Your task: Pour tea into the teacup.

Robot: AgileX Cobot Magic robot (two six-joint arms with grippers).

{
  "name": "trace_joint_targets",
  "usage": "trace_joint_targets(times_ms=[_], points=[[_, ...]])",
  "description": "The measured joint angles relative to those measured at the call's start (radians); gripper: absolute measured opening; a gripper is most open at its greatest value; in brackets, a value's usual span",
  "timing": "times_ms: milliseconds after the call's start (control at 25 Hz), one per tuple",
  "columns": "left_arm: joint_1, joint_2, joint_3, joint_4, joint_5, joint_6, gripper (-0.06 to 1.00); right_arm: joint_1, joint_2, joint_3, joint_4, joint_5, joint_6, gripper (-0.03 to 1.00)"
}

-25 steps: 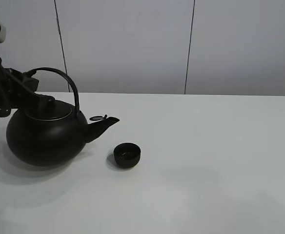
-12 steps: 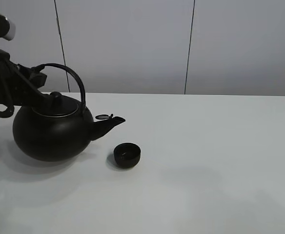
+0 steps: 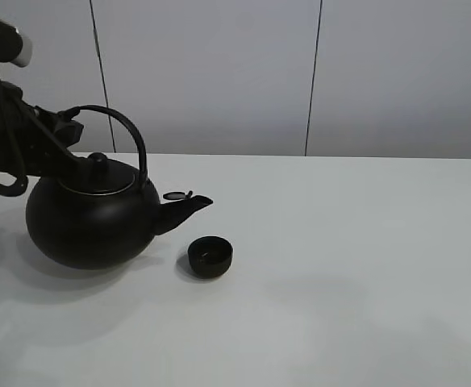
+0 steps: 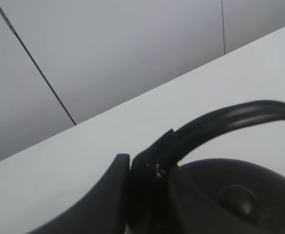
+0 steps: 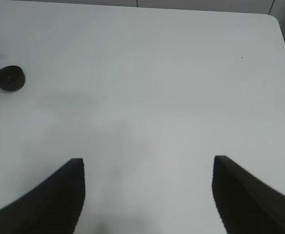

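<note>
Black teacup [image 3: 210, 256] upright on desk [image 3: 364, 266]; no tea visible. Spout [image 3: 189, 205] of kettle [image 3: 90, 222] near, short of rim. Left tool [image 4: 147, 168] clamps handle [image 4: 230, 117]; right tool [image 5: 145, 195] spread, empty. Step, likely: positioning. Next: spout over teacup, then tilt.

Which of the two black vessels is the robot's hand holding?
The big round kettle, gripped at its arched handle by the left hand. The small handleless teacup stands free on the table near its spout.
</note>
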Motion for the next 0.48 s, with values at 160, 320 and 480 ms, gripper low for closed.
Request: trace_joint_targets(times_ms=[160,320,480], points=[[0.000,0.000,0.000,0.031,0.006,0.004,0.13,0.000,0.000,0.000,0.000,0.000,0.000,0.51],[0.000,0.000,0.000,0.040,0.016,0.034,0.13,0.000,0.000,0.000,0.000,0.000,0.000,0.51],[0.000,0.000,0.000,0.044,0.051,0.065,0.12,0.000,0.000,0.000,0.000,0.000,0.000,0.51]])
